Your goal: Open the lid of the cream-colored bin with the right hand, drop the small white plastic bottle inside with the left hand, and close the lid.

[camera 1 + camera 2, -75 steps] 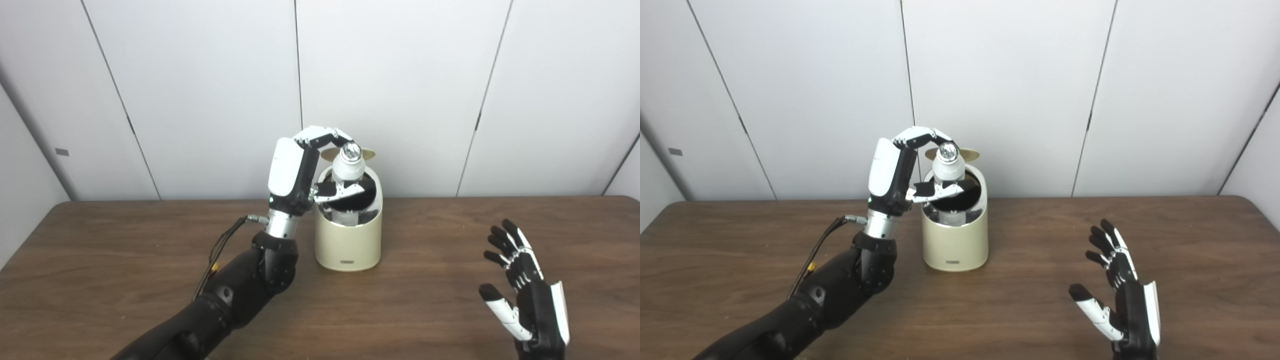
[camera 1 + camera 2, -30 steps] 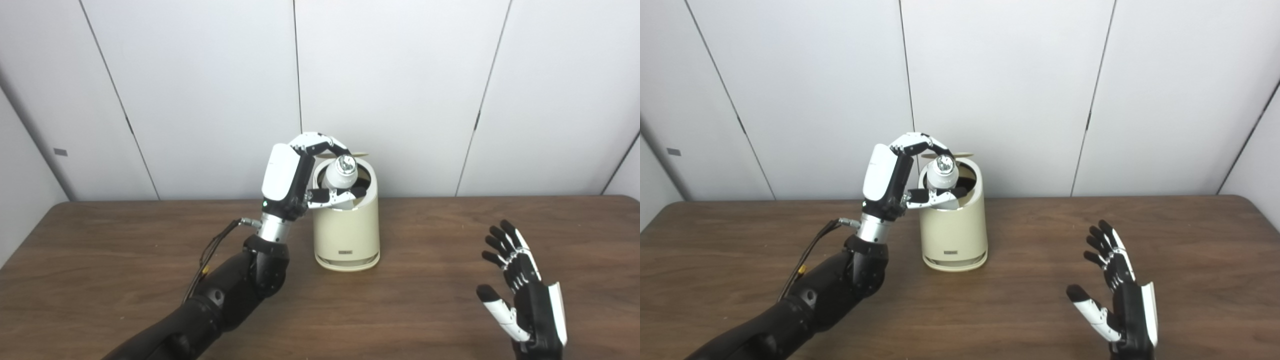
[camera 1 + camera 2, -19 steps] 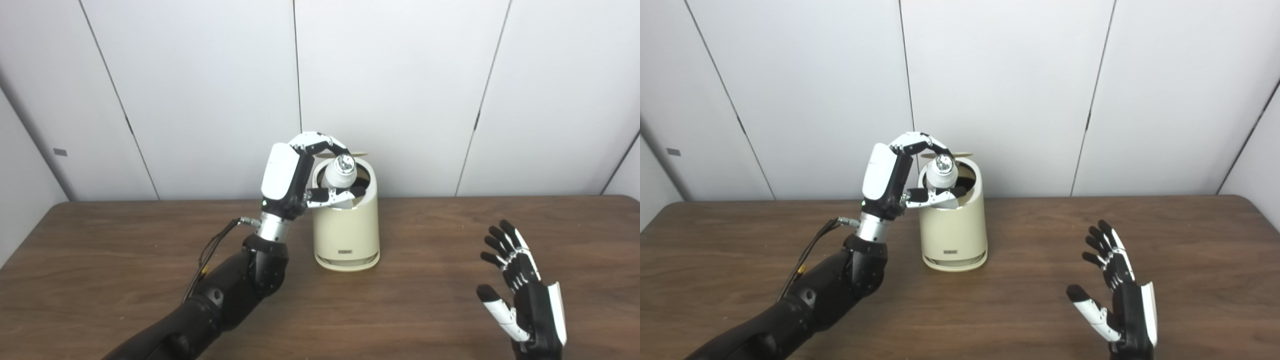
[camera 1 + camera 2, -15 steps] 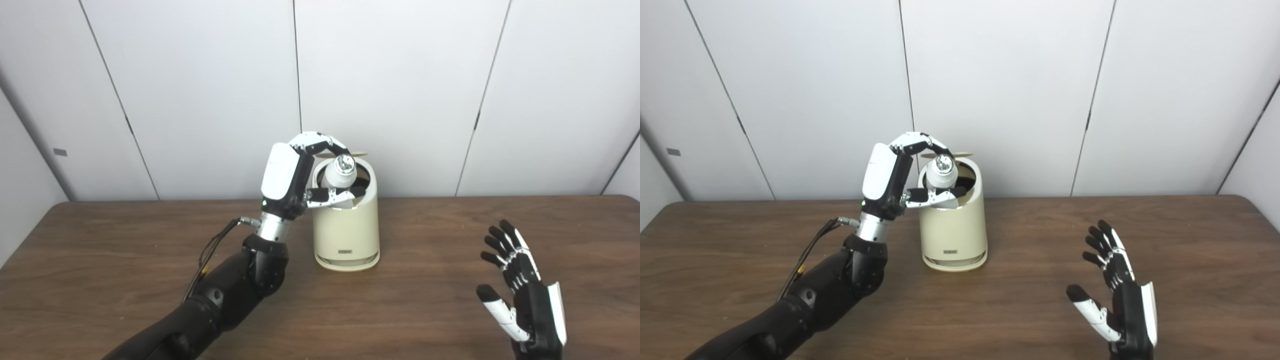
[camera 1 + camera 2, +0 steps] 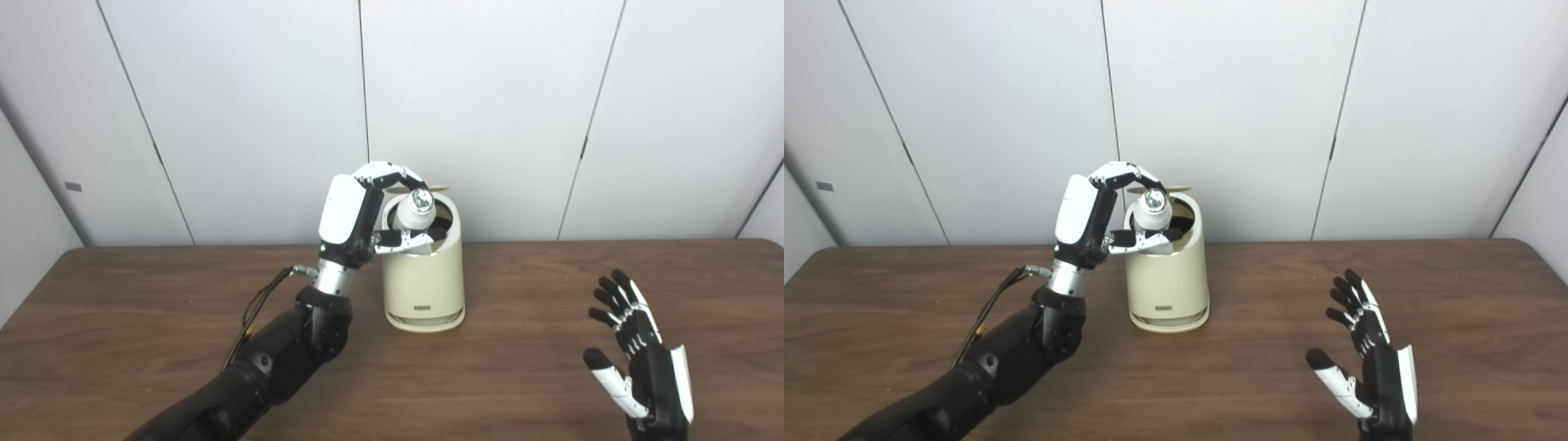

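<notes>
The cream-colored bin (image 5: 424, 285) stands tipped back on the table, its lid (image 5: 438, 187) swung open at the back. My left hand (image 5: 358, 214) is at the bin's left rim, shut on the small white plastic bottle (image 5: 411, 214). The fingers arch over the bottle's silver cap and the thumb lies under it. The bottle leans in the bin's mouth, its lower end showing below the thumb at the front rim. My right hand (image 5: 637, 361) is open and empty, palm facing left, low over the table at the front right, far from the bin. It also shows in the right eye view (image 5: 1366, 367).
The brown wooden table (image 5: 520, 294) runs the full width, with a white panelled wall right behind the bin. A black cable (image 5: 260, 303) hangs along my left forearm.
Since 2.5 s ago the bin has gone from upright to tipped back, and my left hand with the bottle has moved slightly down and left. The right hand has stayed put.
</notes>
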